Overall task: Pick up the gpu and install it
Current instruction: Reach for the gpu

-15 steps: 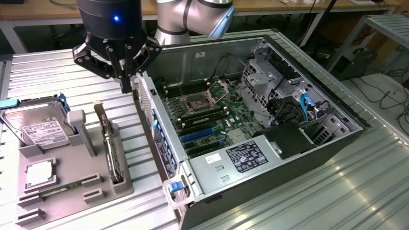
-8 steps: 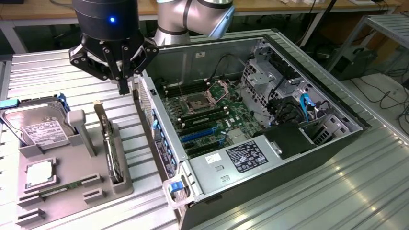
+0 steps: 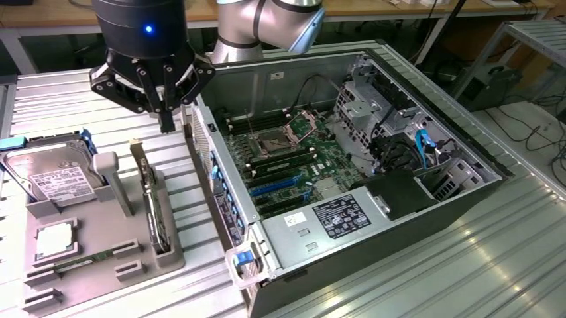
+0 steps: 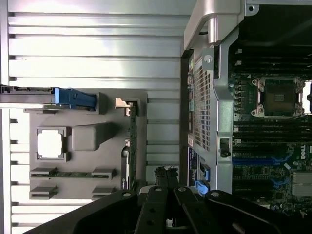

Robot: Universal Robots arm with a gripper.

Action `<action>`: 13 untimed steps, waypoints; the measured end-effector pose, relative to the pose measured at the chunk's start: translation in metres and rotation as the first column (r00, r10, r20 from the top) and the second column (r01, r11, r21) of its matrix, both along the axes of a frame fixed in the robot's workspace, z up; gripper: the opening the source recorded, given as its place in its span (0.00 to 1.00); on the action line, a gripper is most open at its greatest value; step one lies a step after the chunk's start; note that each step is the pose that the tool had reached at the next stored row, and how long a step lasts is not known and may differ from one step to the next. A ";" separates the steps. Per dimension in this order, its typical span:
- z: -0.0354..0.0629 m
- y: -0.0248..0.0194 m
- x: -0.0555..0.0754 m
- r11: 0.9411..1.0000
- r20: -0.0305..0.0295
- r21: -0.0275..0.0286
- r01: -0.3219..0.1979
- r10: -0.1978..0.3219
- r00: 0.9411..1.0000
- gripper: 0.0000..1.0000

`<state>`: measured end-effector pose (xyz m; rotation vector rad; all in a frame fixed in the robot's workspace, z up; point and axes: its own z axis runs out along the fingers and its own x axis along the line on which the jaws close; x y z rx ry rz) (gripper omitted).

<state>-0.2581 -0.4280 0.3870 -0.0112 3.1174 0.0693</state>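
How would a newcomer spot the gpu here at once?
Find the open computer case, then the grey holder tray beside it on the exterior view's left. The gpu stands on edge along the tray side nearest the case: a thin dark card, unlike the silver hard drive and the flat green memory stick.

Tray (image 3: 106, 225) beside case (image 3: 256, 86), exterior view
Tray lies at eight o'clock of case; on it the gpu (image 3: 152, 205) stands, seemingly slotted, at three o'clock of the drive (image 3: 49, 175).
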 end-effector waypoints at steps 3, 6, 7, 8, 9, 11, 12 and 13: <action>-0.0002 -0.0006 -0.002 1.000 0.000 0.000 0.000 0.000 1.000 0.11; -0.0005 -0.0013 -0.005 1.000 0.000 0.000 -0.001 0.001 1.000 0.11; -0.0005 -0.0016 -0.005 1.000 0.000 0.000 -0.001 0.001 1.000 0.11; -0.0006 -0.0018 -0.006 1.000 0.000 0.000 -0.001 0.001 1.000 0.11; -0.0007 -0.0020 -0.007 1.000 0.000 0.000 -0.001 0.001 1.000 0.11; -0.0009 -0.0024 -0.008 1.000 0.000 0.000 -0.001 0.001 1.000 0.11; -0.0009 -0.0027 -0.009 1.000 0.000 0.000 -0.001 0.001 1.000 0.11; -0.0010 -0.0030 -0.010 1.000 0.000 0.000 -0.001 0.001 1.000 0.11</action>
